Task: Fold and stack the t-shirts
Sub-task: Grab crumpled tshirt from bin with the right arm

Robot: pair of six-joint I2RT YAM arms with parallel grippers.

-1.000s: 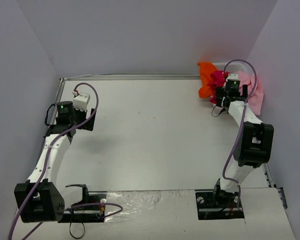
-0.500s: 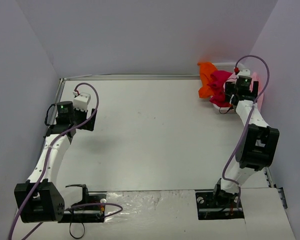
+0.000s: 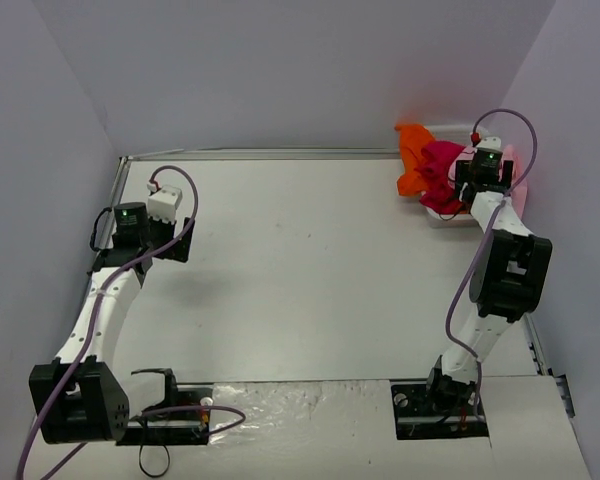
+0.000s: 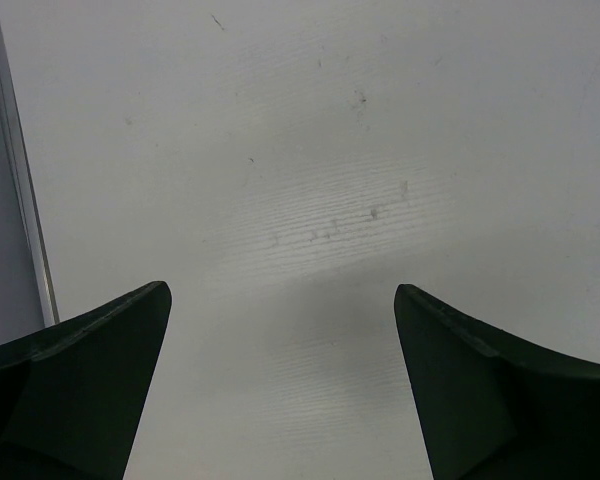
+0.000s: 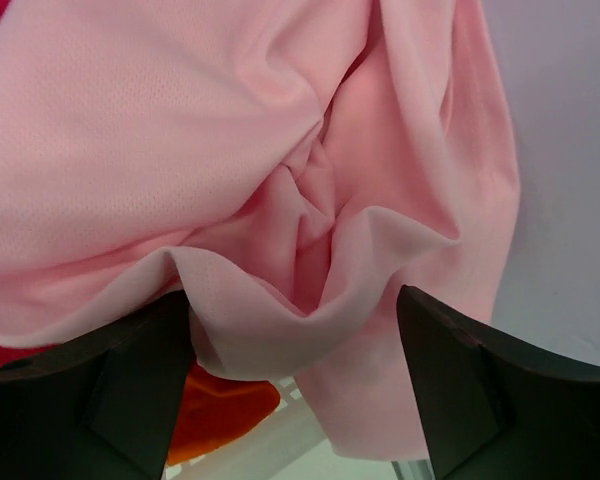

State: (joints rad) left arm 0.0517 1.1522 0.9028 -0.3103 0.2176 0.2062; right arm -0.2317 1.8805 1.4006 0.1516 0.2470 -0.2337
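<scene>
A heap of t-shirts lies at the table's far right corner: an orange one (image 3: pixel 411 152), a magenta-red one (image 3: pixel 438 172) and a light pink one (image 3: pixel 515 178). My right gripper (image 3: pixel 487 150) is over the heap. In the right wrist view it (image 5: pixel 292 310) is open, with bunched folds of the light pink t-shirt (image 5: pixel 180 150) between and beyond its jaws. A bit of the orange shirt (image 5: pixel 225 405) shows below the pink cloth. My left gripper (image 3: pixel 163 205) is open and empty over bare table (image 4: pixel 300 200) at the far left.
The white mesh basket (image 5: pixel 300 395) shows under the shirts; its edge also shows in the top view (image 3: pixel 442 220). Grey walls close in the table at the back and sides. A metal rail (image 4: pixel 20 200) runs along the left edge.
My right gripper has moved farther back and to the right, over the pink shirt in the corner. The left arm has not moved.
</scene>
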